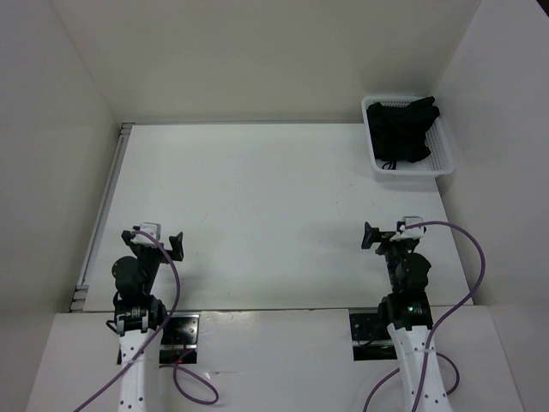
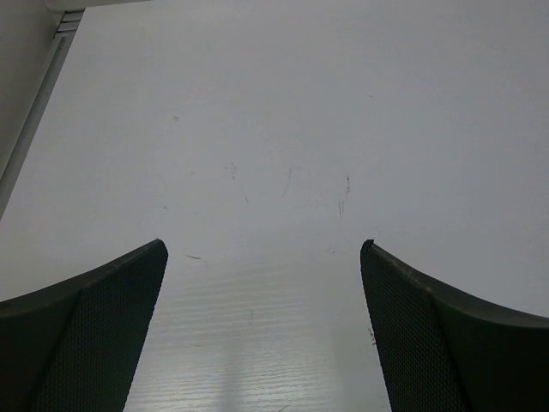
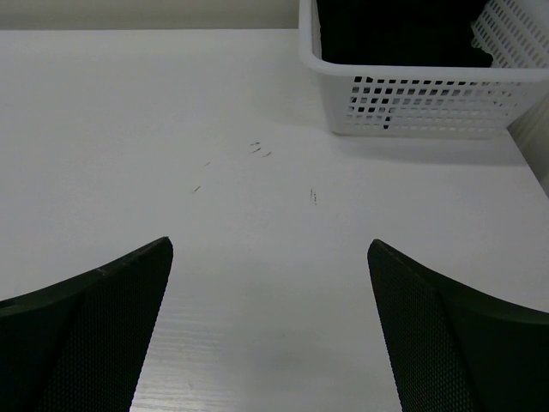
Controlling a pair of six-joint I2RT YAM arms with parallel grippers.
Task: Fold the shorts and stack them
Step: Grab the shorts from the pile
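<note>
Left claw (image 2: pixel 264 257): jaws spread wide, holding nothing, over the surface (image 1: pixel 274 215).
Right claw (image 3: pixel 270 253): the same.
Shorts (image 1: pixel 401 129): bunched inside the white mesh basket (image 1: pixel 410 169) at the far right corner, folds indistinct.

Before me lies a white table (image 1: pixel 257 206), faintly scratched (image 3: pixel 257 148) towards its middle. A white plastic mesh basket (image 1: pixel 413 170) sits at its far right corner, close to the right wall (image 1: pixel 506 129). A pale rail (image 1: pixel 101 215) runs along the table's left edge.

White table (image 1: pixel 257 215) between pale walls (image 1: pixel 257 51)
</note>
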